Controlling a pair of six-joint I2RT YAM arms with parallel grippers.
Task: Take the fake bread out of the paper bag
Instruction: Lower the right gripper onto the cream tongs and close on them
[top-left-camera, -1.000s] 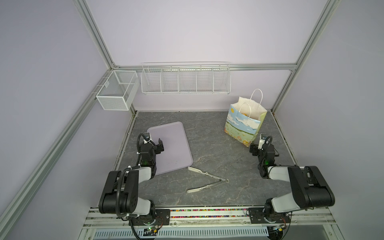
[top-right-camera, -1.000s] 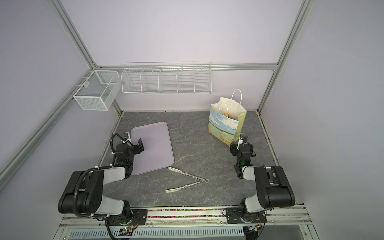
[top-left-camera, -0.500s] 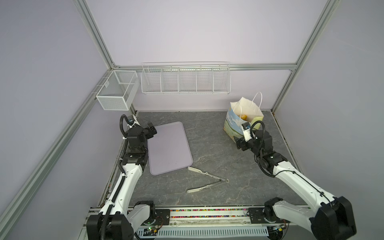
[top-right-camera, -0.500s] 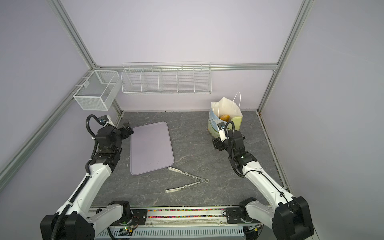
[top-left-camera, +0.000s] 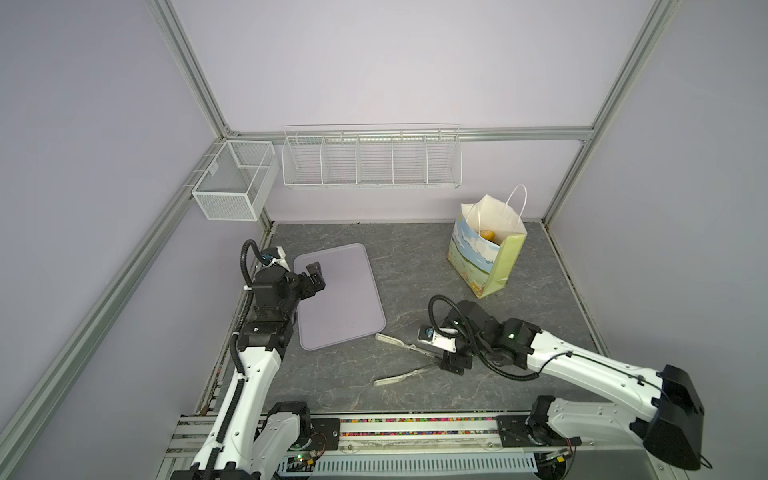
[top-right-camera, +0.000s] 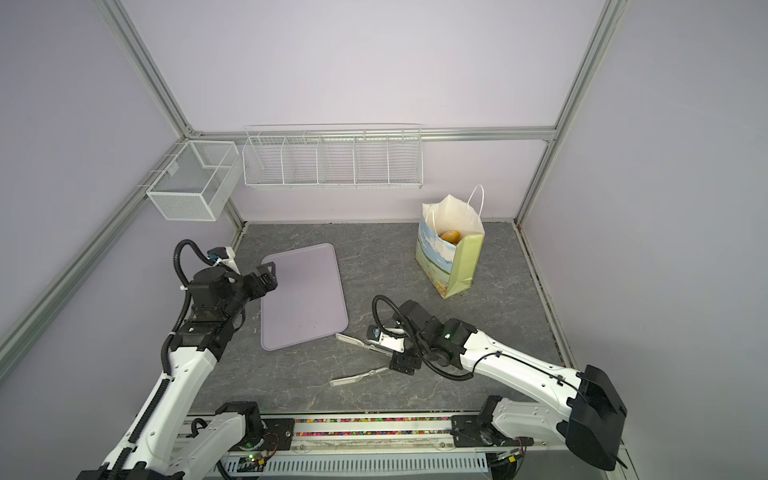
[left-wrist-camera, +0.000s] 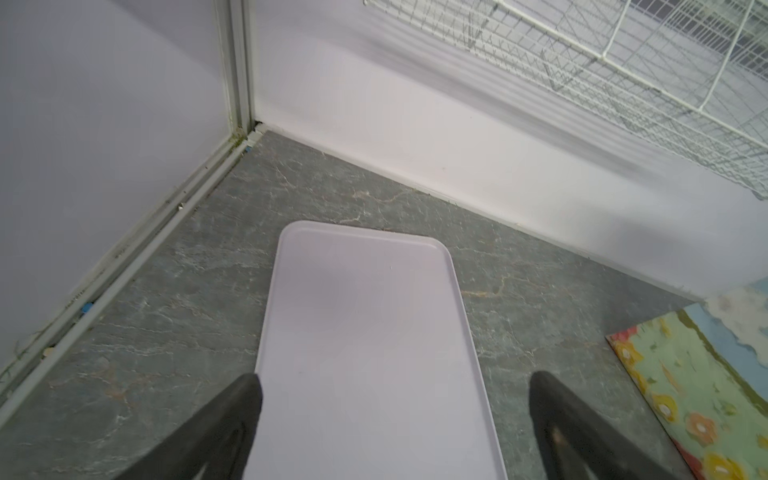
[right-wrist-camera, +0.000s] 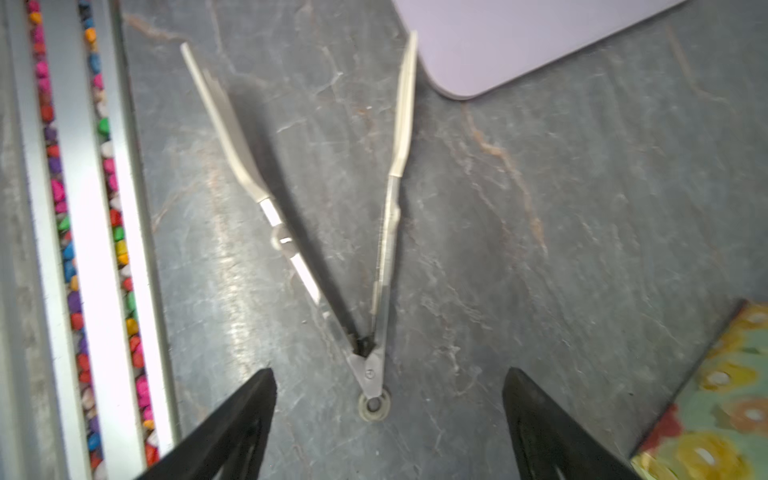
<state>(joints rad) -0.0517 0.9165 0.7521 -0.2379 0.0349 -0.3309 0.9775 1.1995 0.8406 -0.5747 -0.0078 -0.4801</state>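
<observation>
At the back right of the worktop (top-left-camera: 415, 270) stands one bag (top-left-camera: 484, 259), upright, with its mouth open and both cord handles raised. One bread (top-right-camera: 450, 237), a golden bun, shows inside just under the rim in both top views; anything deeper is hidden. One lilac tray (top-left-camera: 338, 295) lies flat on the left side. One pair of tongs (top-left-camera: 405, 359) lies near the front, its arms spread in a V toward the left, one tip just beside the tray's near corner. Two wire holders hang on the walls: a long rack (top-left-camera: 371, 160) with five compartments at the back, and a mesh basket (top-left-camera: 232, 185) by the left corner. Of the two hands, the left hand (top-left-camera: 315, 277) hovers above the tray's left edge, fingers (left-wrist-camera: 232, 415) spread wide, gripping and touching nothing. The right hand (top-left-camera: 453, 360) is low over the hinge end of the tongs, its fingers (right-wrist-camera: 232, 428) just as wide apart, one on each side of the hinge and not closed on it. Whether they touch the worktop I cannot tell.
</observation>
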